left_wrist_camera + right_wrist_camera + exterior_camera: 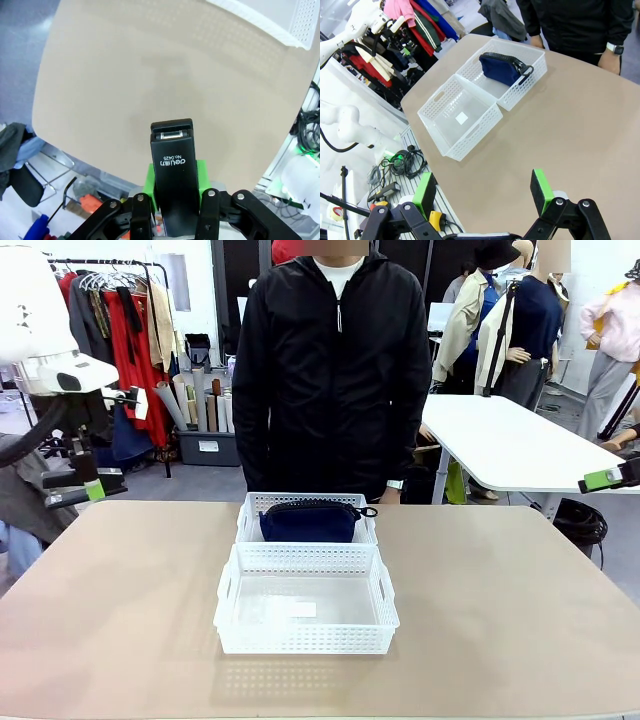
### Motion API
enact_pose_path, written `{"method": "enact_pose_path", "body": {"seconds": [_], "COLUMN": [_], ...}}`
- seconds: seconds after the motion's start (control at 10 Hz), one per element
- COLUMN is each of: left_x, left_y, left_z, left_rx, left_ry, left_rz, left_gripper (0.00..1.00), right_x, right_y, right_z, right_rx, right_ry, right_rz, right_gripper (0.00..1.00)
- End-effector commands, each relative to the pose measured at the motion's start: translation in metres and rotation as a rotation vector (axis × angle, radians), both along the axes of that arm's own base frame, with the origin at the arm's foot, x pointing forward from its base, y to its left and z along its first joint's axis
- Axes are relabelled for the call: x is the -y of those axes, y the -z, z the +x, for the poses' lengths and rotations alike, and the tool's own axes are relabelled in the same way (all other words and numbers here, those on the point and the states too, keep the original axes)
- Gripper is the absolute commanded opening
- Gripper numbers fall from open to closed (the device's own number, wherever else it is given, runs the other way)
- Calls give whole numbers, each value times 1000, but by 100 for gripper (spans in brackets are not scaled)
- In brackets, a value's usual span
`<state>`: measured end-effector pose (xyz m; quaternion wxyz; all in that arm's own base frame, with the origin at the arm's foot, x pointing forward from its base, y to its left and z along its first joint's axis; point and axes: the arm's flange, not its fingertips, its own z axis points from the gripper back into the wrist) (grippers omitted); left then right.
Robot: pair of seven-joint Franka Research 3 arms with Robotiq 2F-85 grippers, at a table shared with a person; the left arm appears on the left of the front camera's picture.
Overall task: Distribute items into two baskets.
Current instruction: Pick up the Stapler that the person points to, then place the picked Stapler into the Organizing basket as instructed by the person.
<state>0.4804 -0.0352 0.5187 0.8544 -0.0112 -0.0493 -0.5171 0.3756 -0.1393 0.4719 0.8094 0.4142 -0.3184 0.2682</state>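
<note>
**Left gripper hanging onto the stapler, pouch already binned**

Left gripper (175,192) is what we notice first: its green pads (149,182) are pinched on the black stapler (174,170), held up over the bare tan surface (150,90), off near its left edge. In the front view we can see that gripper (92,488) well away from both baskets.

Our right gripper (485,192) is spread wide with nothing between its fingers, off to the right side of the surface (500,590).

The navy pouch (308,522) sits inside the far basket (252,508), the one nearer the person. The near basket (305,640) is butted up against it, with just a small white label showing on its bottom.
</note>
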Motion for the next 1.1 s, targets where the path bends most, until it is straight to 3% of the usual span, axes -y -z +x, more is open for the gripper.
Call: {"method": "enact_pose_path", "body": {"seconds": [0.0, 1.0], "left_x": [-2, -2], "left_y": [-1, -1], "left_z": [-1, -1], "left_rx": [14, 14], "left_ry": [-8, -8], "left_rz": [-9, -9], "left_gripper": [0, 0], "right_x": [0, 0], "right_y": [-2, -2], "right_z": [0, 0], "right_rx": [-3, -3], "right_ry": [2, 2], "right_rz": [-4, -4], "right_gripper": [100, 100]}}
